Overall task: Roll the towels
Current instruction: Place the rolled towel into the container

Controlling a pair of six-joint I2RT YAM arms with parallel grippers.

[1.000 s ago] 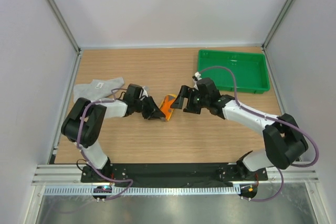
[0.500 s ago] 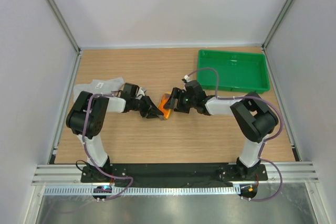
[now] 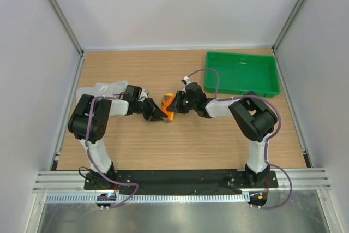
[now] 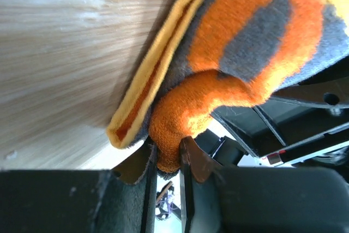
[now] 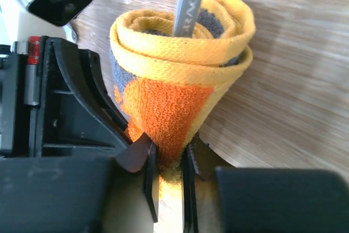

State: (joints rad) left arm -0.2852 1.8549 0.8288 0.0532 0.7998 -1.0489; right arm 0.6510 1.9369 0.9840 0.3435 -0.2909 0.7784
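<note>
On table [image 3: 180, 145] | orange towel [image 3: 169, 105] | left gripper [image 4: 168, 157] jaws grip it | right gripper [image 5: 169, 161] jaws newly clenched too

Two towels here: orange towel [image 3: 169, 107], light grey towel [image 3: 101, 91]. One green tray [image 3: 240, 75]. Two arms: left arm [image 3: 113, 108], right arm [image 3: 221, 107].

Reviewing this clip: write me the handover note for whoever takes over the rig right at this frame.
Left pincer: shut on one end of the orange towel.
Right pincer: shut on the middle of the orange towel, facing the left one.
Orange towel: mid-table, wound into a loose coil and pinched from both sides. Whether it rests on the wood is unclear.
Grey towel: lying unrolled at the left side, no pincer on it.
Done: the orange towel looks mostly rolled.
Left: probably tidy and set down the orange roll, then roll the grey towel.
</note>
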